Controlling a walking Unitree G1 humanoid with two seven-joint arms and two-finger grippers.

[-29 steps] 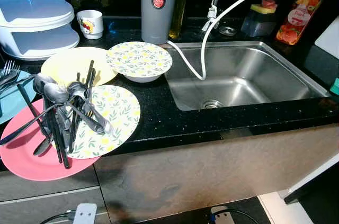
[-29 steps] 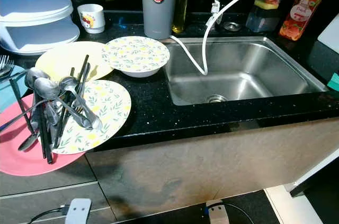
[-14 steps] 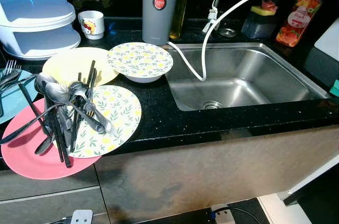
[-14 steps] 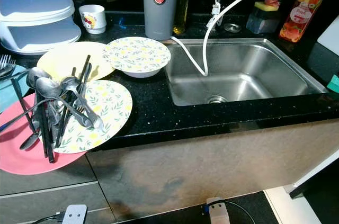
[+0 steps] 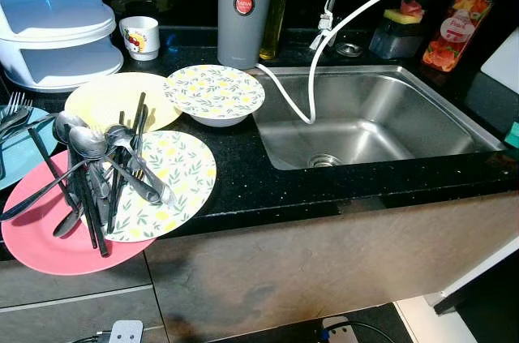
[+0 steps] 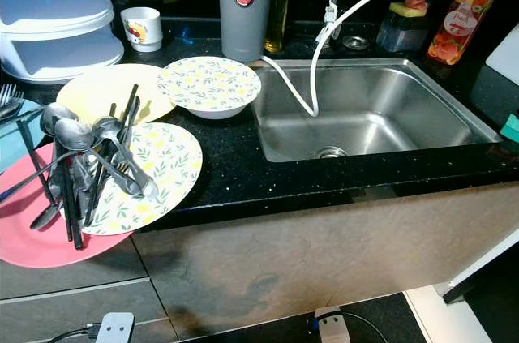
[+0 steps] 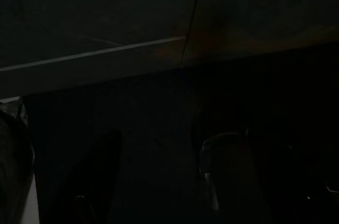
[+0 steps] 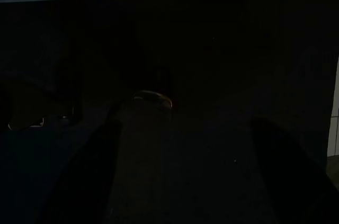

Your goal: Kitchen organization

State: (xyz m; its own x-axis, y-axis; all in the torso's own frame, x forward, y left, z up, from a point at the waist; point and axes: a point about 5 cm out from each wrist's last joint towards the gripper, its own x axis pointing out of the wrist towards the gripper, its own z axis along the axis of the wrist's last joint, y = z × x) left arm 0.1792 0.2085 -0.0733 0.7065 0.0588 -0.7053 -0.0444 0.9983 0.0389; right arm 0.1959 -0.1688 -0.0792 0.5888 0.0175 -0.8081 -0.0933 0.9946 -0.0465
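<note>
Lower left: round pink plate and leaf-patterned plate bear piled steel cutlery. Beyond, patterned bowl; centre right, stainless sink; upper left, white tiered container. Dark wrist views: both grippers' fingers are spread open.

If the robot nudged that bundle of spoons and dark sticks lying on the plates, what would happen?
The loose pile of metal spoons and black chopsticks lies low, with handles splaying outward, so it would probably shift. It straddles the leaf-patterned plate and the pink plate, so the pieces would likely slide and scatter.
</note>
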